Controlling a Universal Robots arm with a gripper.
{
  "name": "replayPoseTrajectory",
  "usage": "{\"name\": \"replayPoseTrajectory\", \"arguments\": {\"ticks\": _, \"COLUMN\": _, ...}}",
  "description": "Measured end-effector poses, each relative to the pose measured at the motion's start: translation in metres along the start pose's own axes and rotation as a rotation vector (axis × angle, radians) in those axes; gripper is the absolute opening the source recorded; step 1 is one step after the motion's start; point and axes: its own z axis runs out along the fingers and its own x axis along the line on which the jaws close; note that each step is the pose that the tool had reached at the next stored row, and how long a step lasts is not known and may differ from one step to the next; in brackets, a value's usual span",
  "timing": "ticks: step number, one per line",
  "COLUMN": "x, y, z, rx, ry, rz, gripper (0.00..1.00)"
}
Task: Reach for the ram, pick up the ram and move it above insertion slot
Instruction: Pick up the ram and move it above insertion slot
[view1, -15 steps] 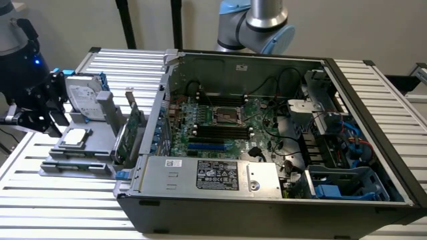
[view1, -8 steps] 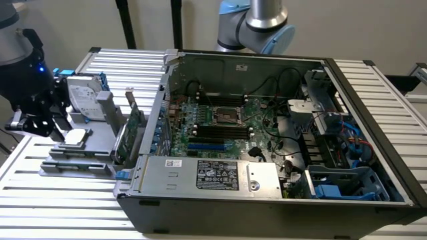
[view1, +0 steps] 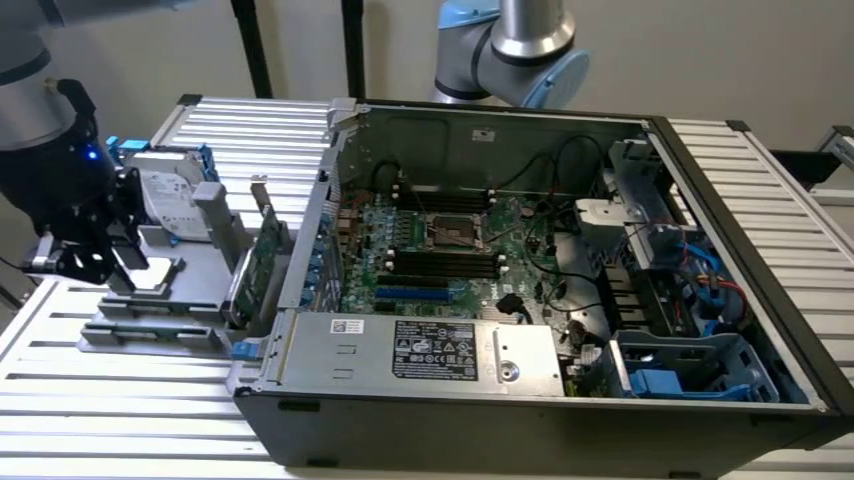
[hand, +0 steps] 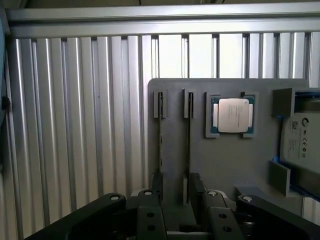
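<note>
In the wrist view, two thin dark sticks stand edge-on in the slots of a grey fixture. One ram stick runs down between my fingers, and the other stick lies beside my one finger. My gripper hangs open just over them and holds nothing. In the exterior view, the gripper hovers above the fixture at that view's left, outside the open computer case. The black memory slots lie on the motherboard inside the case.
A processor chip and a hard drive also sit on the fixture. A tall green expansion card stands between the fixture and the case wall. Cables and drive bays crowd the case's right. Ribbed aluminium table lies around.
</note>
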Motion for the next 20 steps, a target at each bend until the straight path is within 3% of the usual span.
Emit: {"name": "replayPoseTrajectory", "arguments": {"ticks": 20, "x": 0.006, "y": 0.0003, "z": 0.0365, "rx": 0.0, "ry": 0.0001, "rz": 0.0, "gripper": 0.36}}
